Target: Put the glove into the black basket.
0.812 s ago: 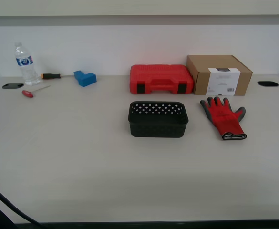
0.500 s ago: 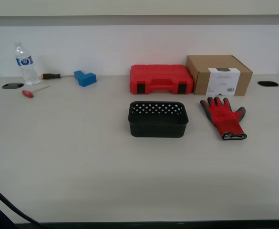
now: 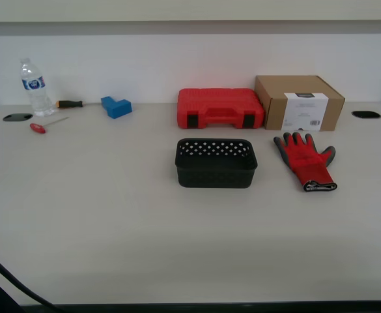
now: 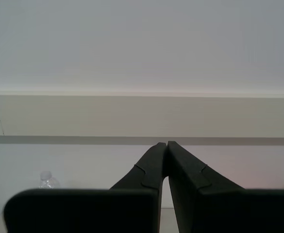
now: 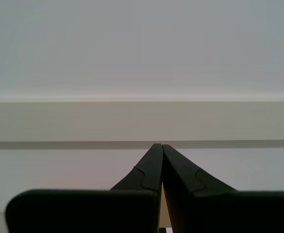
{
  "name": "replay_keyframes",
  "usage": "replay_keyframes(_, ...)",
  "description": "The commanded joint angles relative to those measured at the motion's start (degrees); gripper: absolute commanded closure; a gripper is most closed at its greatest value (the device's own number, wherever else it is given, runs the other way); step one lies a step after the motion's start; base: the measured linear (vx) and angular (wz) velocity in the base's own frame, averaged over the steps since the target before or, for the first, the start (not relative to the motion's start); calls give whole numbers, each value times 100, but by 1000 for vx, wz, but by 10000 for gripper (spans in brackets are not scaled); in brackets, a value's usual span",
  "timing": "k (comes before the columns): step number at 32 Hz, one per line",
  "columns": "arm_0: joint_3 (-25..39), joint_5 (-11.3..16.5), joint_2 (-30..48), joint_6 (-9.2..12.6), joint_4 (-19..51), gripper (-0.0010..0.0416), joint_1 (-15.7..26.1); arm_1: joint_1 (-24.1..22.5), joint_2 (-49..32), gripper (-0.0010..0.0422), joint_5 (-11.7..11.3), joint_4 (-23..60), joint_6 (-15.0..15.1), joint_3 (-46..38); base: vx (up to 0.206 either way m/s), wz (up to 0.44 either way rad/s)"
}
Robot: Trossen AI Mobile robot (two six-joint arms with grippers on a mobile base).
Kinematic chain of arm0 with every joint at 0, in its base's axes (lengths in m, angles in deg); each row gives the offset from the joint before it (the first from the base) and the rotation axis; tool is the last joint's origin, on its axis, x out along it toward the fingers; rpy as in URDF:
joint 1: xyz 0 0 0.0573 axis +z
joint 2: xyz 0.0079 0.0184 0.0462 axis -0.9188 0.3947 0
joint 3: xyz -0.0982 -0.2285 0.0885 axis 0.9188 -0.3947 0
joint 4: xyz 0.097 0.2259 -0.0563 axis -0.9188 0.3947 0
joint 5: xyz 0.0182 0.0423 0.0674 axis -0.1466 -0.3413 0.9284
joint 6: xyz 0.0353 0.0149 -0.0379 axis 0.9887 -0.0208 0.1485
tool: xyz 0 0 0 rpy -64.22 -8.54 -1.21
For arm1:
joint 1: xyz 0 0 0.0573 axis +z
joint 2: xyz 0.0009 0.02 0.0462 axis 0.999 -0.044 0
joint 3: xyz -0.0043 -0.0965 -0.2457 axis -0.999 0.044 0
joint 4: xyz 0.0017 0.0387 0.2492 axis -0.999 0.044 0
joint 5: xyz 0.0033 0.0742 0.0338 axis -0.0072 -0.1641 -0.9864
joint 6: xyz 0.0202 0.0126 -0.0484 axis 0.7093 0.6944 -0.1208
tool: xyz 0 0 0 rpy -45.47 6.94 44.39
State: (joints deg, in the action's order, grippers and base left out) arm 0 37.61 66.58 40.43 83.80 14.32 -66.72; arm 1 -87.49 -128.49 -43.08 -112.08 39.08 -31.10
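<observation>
The desk (image 3: 112, 228) spreads pale and wide across the exterior view, with the things lined up toward its far edge. Largest of them is the cardboard box (image 3: 299, 102) with a white label, standing at the back on the exterior view's right. Just beside it sits the red plastic case (image 3: 220, 107), closed, its handle facing me. In front of that case stands the black basket (image 3: 215, 163), upright and empty as far as I can see through its open top and perforated wall. The glove (image 3: 305, 161) lies flat on the desk on the exterior view's right of the basket, near it but apart, grey fingertips pointing toward the box and black-trimmed cuff toward me. Far off on the exterior view's left are a water bottle (image 3: 34, 88), a blue block (image 3: 116, 106) and two small screwdrivers.

My first pincer (image 5: 157, 145) is pressed together with nothing between its tips, aimed at the bare wall. My second pincer (image 4: 166, 143) is likewise closed and empty, a bottle cap just visible low beside it. Neither arm shows in the exterior view.

I judge nothing of the task is done: the glove is untouched, so reaching, gripping, carrying and dropping all remain.
</observation>
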Motion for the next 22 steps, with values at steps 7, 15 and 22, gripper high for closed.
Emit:
replay_keyframes(7, 1165, -26, 614, -297, 1858, 405, -4, -2, -2, 412, -2, -20, 0, -2, 0, 0)
replay_keyframes(15, 2354, -214, 1231, -247, 2756, 405, -11, -2, -2, 412, -2, -20, 0, -2, 0, 0)
replay_keyframes(22, 2649, -216, 1700, -238, 3069, 405, -13, 0, -2, 412, -2, -20, 0, -2, 0, 0)
